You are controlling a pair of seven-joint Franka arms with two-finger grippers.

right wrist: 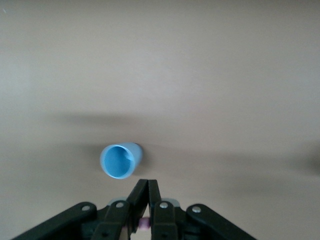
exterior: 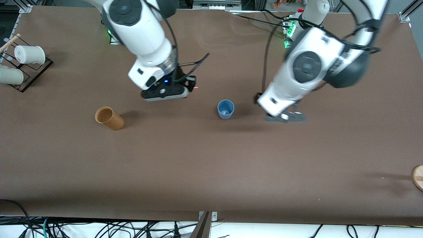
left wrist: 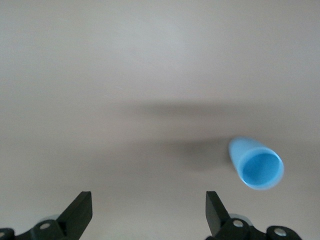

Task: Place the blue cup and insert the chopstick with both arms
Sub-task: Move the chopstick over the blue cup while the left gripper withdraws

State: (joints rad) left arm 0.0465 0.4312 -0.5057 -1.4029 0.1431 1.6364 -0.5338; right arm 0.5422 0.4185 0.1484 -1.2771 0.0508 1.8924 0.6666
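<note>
The blue cup (exterior: 225,109) stands upright and empty on the brown table, between the two grippers. It also shows in the left wrist view (left wrist: 256,164) and the right wrist view (right wrist: 120,160). My right gripper (exterior: 165,93) hangs over the table between the tan cup and the blue cup. It (right wrist: 148,184) is shut on the pink chopstick (right wrist: 145,223), of which only a short bit shows between the fingers. My left gripper (exterior: 286,118) is over the table beside the blue cup, toward the left arm's end. It (left wrist: 148,210) is open and empty.
A tan-brown cup (exterior: 109,118) stands toward the right arm's end. A black rack (exterior: 31,74) with white cups sits at that end's table edge. A round wooden thing (exterior: 418,177) lies at the left arm's end, nearer to the front camera.
</note>
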